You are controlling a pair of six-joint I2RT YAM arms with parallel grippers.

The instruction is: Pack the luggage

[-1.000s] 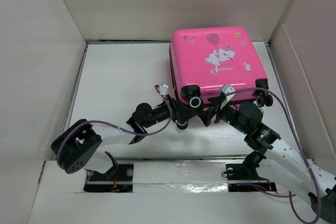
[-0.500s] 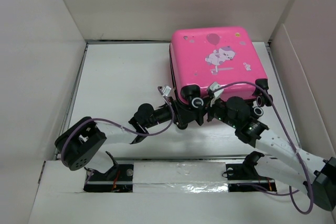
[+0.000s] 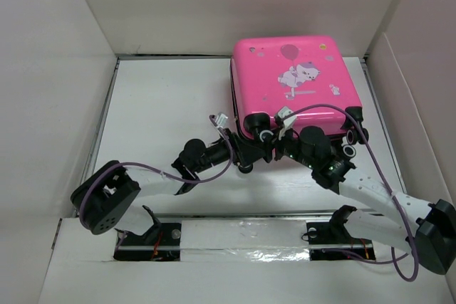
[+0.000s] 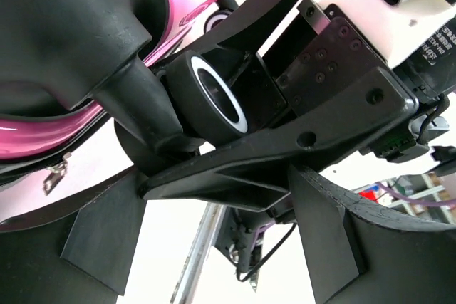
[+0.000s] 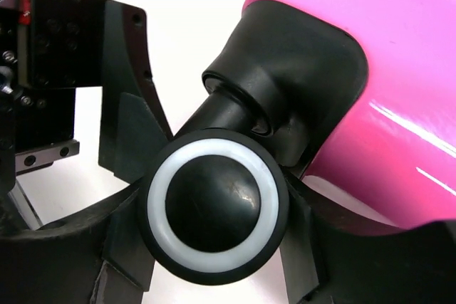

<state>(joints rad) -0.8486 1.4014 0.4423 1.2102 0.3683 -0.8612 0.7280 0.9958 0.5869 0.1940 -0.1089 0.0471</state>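
Note:
The luggage is a hot-pink hard-shell case with a cartoon animal print, lying closed and flat at the back right. Its near-left wheel is black with a white ring. In the right wrist view that wheel fills the gap of my right gripper, with a finger against each side. My left gripper hangs open just left of and below the same corner. In the left wrist view the wheel sits above its spread fingers, and the right gripper's finger crosses between them.
White cardboard walls enclose the table on the left, back and right. Another pair of luggage wheels juts out at the case's near-right corner. Purple cables loop off both arms. The arm bases sit on the near strip.
My right arm has swung left along the case's near edge to the near-left wheel, and its jaws have narrowed round it. The left arm has barely moved.

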